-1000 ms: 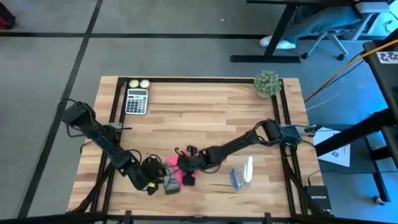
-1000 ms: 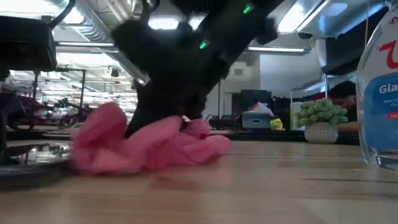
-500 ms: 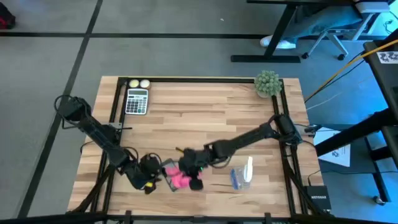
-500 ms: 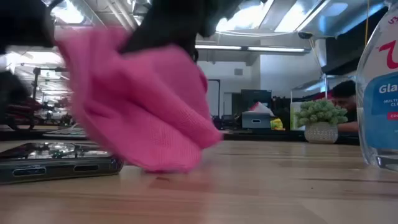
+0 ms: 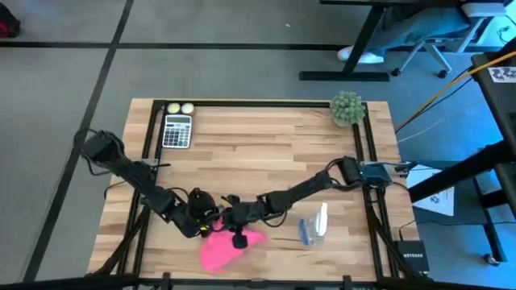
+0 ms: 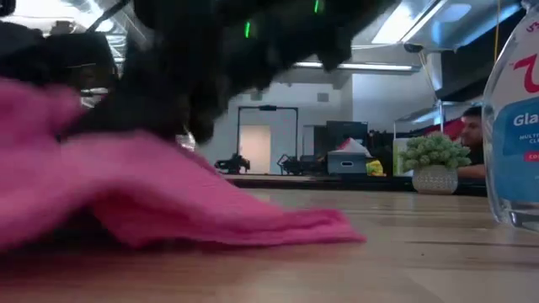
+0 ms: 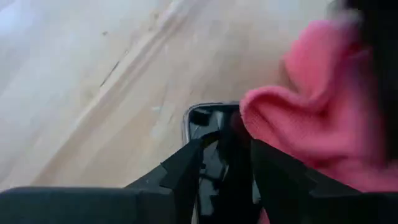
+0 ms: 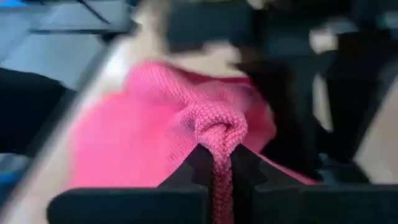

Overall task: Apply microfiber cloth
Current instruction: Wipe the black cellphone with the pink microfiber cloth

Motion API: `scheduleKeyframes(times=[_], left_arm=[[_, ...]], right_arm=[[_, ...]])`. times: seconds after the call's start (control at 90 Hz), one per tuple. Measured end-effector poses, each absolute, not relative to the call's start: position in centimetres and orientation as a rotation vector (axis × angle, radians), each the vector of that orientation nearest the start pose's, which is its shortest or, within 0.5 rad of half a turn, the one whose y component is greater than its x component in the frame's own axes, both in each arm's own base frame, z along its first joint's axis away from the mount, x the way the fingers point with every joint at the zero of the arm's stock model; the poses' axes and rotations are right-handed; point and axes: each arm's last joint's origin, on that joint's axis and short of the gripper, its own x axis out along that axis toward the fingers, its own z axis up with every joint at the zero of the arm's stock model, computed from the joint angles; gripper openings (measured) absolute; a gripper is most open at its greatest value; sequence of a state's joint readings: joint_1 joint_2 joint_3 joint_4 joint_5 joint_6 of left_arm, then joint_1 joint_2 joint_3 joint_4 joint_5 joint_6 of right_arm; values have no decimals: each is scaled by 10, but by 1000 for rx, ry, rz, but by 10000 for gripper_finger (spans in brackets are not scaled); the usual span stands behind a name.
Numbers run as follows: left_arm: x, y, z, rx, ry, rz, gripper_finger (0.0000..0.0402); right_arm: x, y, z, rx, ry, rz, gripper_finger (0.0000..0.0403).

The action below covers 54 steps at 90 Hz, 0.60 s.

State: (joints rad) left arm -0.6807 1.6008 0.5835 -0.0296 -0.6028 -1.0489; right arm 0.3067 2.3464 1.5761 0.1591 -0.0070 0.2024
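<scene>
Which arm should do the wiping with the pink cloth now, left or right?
Right, probably. The right gripper is already shut on the microfiber cloth, pinching a fold, while the left gripper is clamped on the phone, steadying it.

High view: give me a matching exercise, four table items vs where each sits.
Things:
1. calculator
2. potted plant
3. spray bottle
4. microfiber cloth

Places:
A. far right corner
B. near edge, under the right end effector
C. far left corner, beside two pale balls
D. standing upright, near right side

Pairs: 1-C, 2-A, 3-D, 4-B
</scene>
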Motion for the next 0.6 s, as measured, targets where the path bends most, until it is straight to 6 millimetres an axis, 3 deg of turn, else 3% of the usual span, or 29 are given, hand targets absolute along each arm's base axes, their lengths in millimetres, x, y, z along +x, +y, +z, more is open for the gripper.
scheduleKeyframes(times=[0.278,0.6], left_arm=[[208,-147,103,-345,764,380,128],[207,-146,102,-338,766,386,128]], right_arm=[[468,163,100,139,764,257,3],[448,191,107,350,930,504,3]])
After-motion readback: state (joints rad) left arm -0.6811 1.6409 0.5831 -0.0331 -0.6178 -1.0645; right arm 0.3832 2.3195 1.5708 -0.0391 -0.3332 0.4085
